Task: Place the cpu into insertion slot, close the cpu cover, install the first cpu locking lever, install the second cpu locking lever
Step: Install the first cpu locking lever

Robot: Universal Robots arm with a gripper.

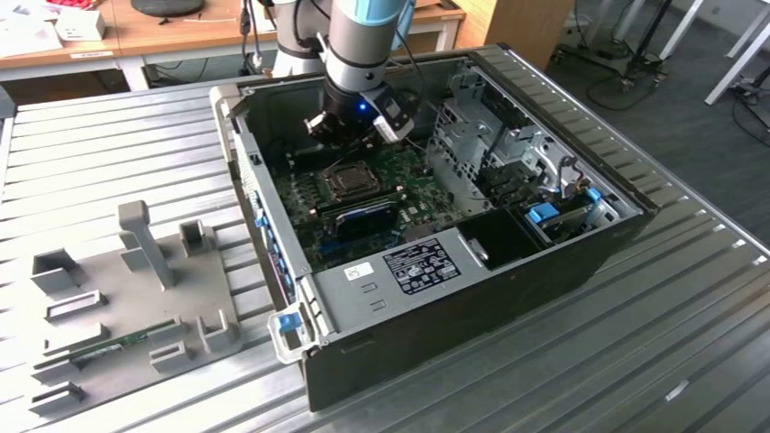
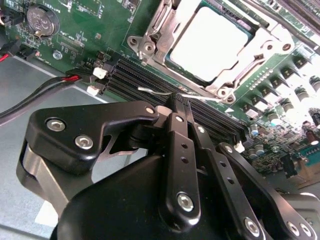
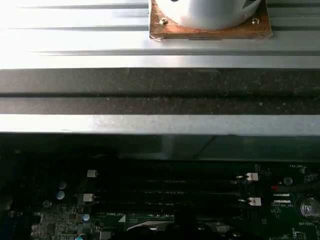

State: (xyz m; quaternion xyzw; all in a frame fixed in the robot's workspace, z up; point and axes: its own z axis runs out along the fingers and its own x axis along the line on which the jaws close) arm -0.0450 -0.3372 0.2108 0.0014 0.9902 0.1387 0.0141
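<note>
Already the cpu [image 2: 207,42] is kept seated beneath the cpu cover [image 2: 158,24]; the claw [image 2: 179,98] is pinched narrow beside a locking lever [image 2: 152,91].

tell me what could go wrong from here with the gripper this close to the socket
1. The gripper, fingers together, sits at a thin lever wire lying over the memory slots; a slip could scrape the slots or the board.
2. The red and black cables run close beside the gripper's linkage and might snag.
3. The cpu cover lies over the cpu; whether it sits fully flat cannot be told, so forcing a lever might strain it.
</note>
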